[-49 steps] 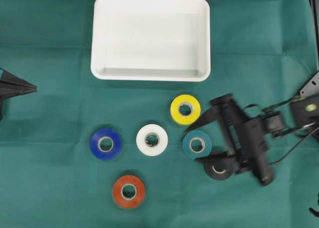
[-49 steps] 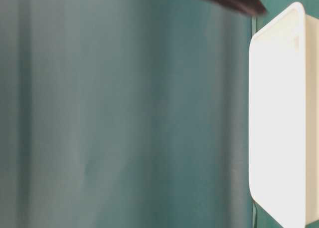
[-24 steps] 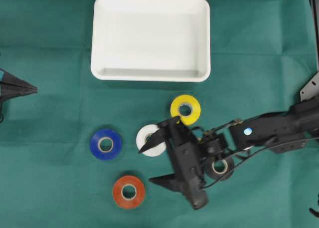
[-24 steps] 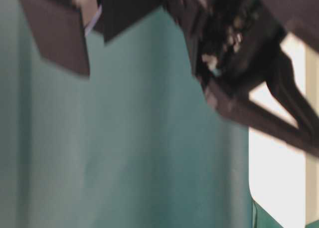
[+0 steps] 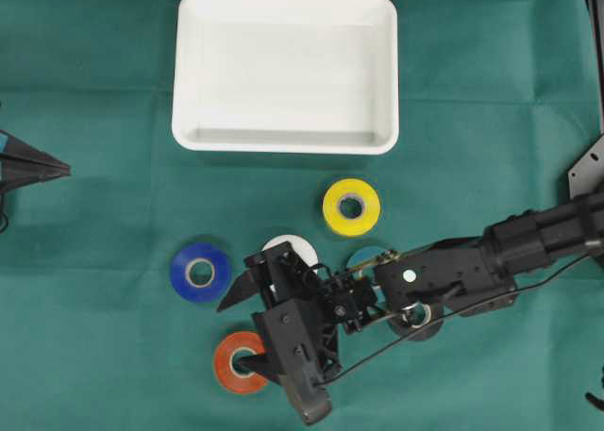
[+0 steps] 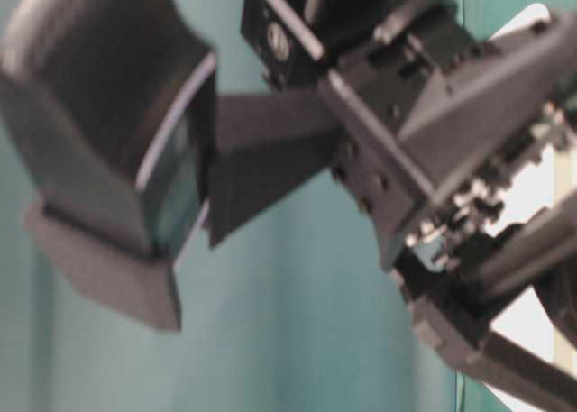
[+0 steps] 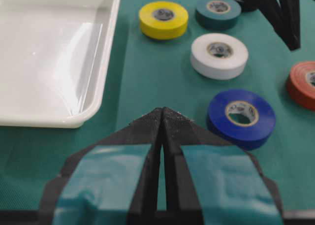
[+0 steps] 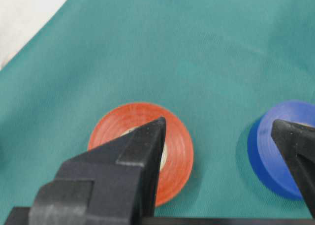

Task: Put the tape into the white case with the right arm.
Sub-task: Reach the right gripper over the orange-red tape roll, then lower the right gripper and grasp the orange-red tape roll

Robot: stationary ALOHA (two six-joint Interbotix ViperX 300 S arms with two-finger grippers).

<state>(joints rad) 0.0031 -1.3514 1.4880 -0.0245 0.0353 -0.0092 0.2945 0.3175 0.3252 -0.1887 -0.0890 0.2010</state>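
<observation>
Six flat rolls of tape lie on the green cloth below the shallow white plastic case [image 5: 285, 71], which holds nothing: an orange-red roll [image 5: 236, 363], a blue roll [image 5: 200, 272], a white roll [image 5: 291, 249], a yellow roll [image 5: 351, 207], a teal roll [image 5: 363, 258] and a black roll [image 5: 415, 319], the white, teal and black ones partly under the arm. The black right gripper [image 5: 241, 330] stands spread wide and empty, one finger over the orange-red roll's hole, the other near the blue roll. Judging by this, the orange-red roll is the target; the gripper should centre so its fingers straddle that roll alone, clear of the blue one, before lowering. The teal-banded left gripper [image 7: 162, 120] rests clenched, well apart.
</observation>
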